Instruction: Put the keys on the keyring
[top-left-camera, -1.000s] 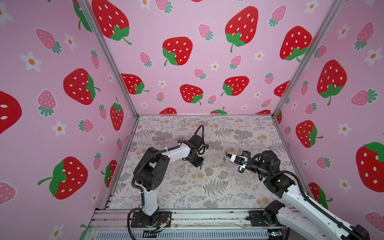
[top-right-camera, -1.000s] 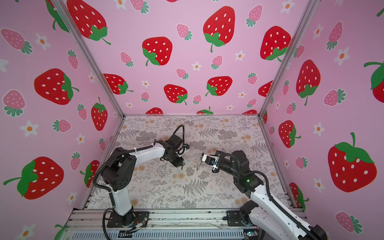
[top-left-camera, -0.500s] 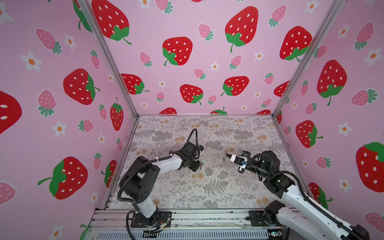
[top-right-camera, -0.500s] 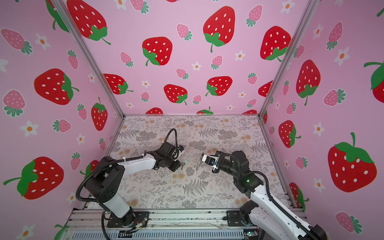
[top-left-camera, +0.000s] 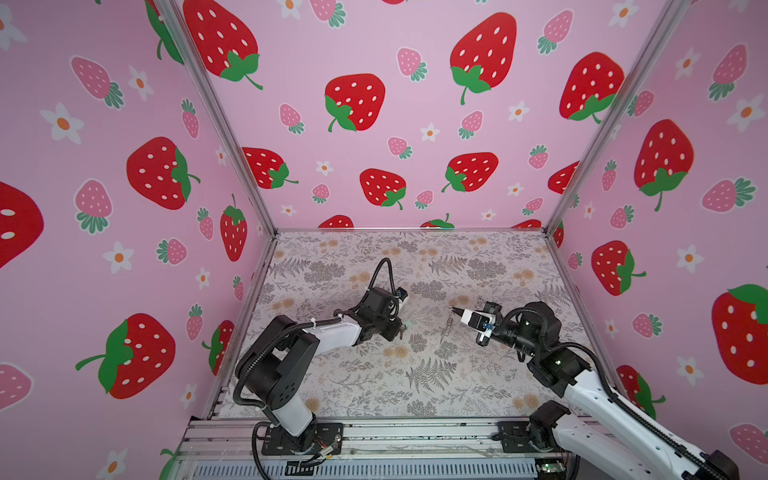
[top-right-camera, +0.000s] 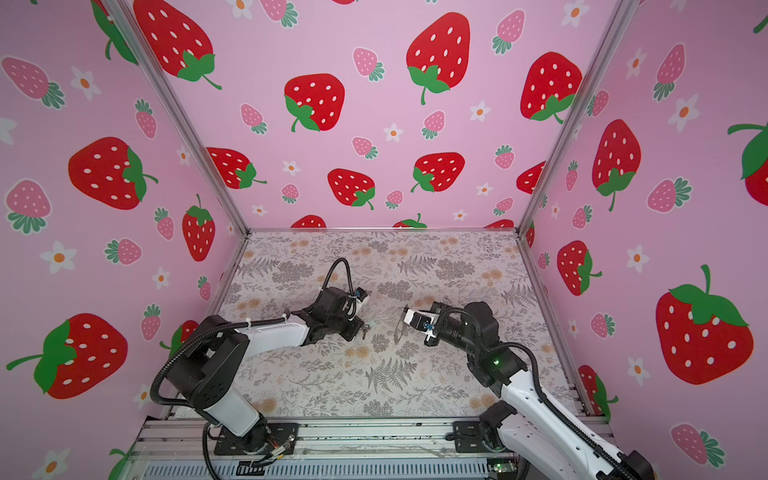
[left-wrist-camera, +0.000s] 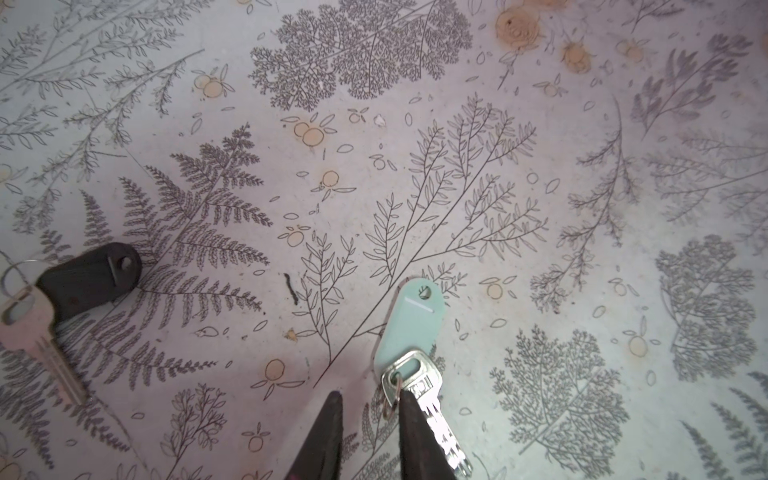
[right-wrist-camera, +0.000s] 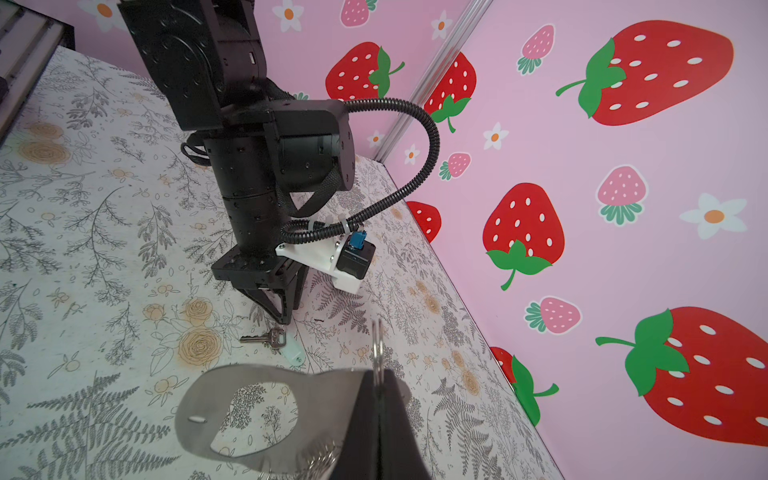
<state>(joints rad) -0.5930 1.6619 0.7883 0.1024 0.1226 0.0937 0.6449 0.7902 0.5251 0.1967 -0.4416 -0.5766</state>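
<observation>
In the left wrist view a silver key (left-wrist-camera: 419, 386) with a mint tag (left-wrist-camera: 411, 320) lies on the floral mat. Its small split ring (left-wrist-camera: 391, 401) rests against the inner side of one dark finger (left-wrist-camera: 415, 436). My left gripper (left-wrist-camera: 371, 397) stands open by a narrow gap, low over the mat (top-left-camera: 401, 332). A second silver key (left-wrist-camera: 37, 336) with a black tag (left-wrist-camera: 87, 278) lies apart from it. My right gripper (right-wrist-camera: 379, 374) is shut on one ring of the keyring (right-wrist-camera: 291, 399), a flat grey plate that it holds above the mat (top-left-camera: 449, 324).
The pink strawberry walls close in the mat (top-left-camera: 415, 374) on three sides. In the right wrist view the left arm (right-wrist-camera: 257, 187) stands over the mint-tag key (right-wrist-camera: 266, 338). The metal rail (top-left-camera: 395, 436) with both arm bases runs along the front.
The left arm has folded lower and drawn its gripper slightly nearer the front, down at the mint-tag key, with the jaws a little narrower. The right arm and the keyring have not moved.
</observation>
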